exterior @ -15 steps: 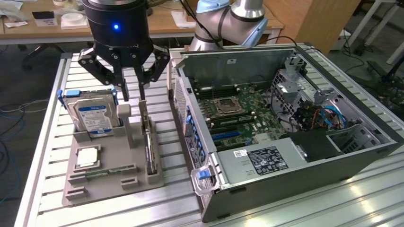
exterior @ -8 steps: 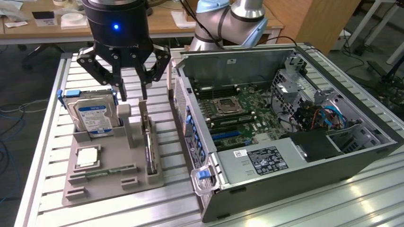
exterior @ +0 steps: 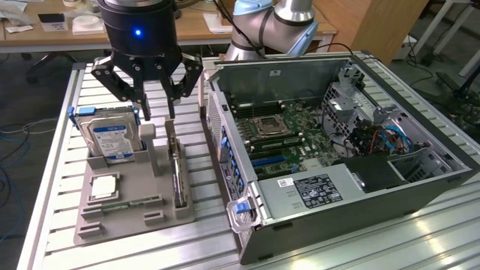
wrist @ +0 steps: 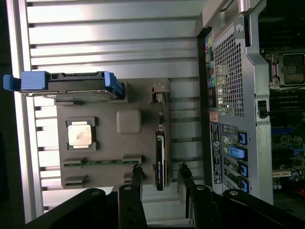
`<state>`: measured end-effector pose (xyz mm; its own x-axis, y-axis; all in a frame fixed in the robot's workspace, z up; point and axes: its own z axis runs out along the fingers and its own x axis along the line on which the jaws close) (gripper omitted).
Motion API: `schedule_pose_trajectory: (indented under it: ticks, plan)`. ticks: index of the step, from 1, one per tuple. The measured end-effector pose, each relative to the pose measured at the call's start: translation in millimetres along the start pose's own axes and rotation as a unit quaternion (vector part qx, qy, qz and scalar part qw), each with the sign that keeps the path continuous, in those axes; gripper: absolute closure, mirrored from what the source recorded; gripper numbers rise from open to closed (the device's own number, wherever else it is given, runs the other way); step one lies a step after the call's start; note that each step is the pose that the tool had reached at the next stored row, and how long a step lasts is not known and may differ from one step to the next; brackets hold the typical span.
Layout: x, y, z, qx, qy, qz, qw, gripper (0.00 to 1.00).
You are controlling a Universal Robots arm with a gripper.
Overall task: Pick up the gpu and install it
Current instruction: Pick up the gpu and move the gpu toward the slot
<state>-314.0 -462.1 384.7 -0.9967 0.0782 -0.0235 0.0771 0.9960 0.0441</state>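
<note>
Gripper (exterior: 157, 115) hangs over the gray parts tray (exterior: 90, 232), at the exterior view's left of the open PC case (exterior: 338, 225). Blue light is lit on the gripper body.

Jaws stand apart. In the wrist view we see one finger on each side of the gpu (wrist: 161, 160) w/ a gap both sides, so nothing is gripped. The tips are above the card's top edge.

The gpu is not installed. It stands on its long edge in a slot of the tray, along the tray side nearest the case. Its silver bracket end is away from the fingers.

Other tray items:
- hard drive (exterior: 111, 139), upright in a blue frame at the far end. Blue-white label, text too small for us to read.
- CPU chip (exterior: 103, 187), flat in its pocket, mid-tray.
- memory stick (exterior: 123, 206), narrow and green, lying nearer than the chip.

The case lies on its side w/ the side panel off, on the slatted aluminium table (exterior: 390, 250). Inside we see:
- motherboard (exterior: 300, 143) w/ the CPU socket (exterior: 271, 125) bare.
- power supply (exterior: 318, 188) near the front, w/ a black label w/ white print. We can't read it.
- blue cables (exterior: 394, 138) at the exterior view's right.

Small white sticker on the case's far wall, unreadable.
</note>
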Motion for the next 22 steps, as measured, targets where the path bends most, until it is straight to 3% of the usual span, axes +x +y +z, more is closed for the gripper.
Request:
schedule_pose_trajectory:
  ticks: [22]
  plan:
    - [0.3,-0.6,15.3,0.0001,0.0001,0.0,1.0,0.57]
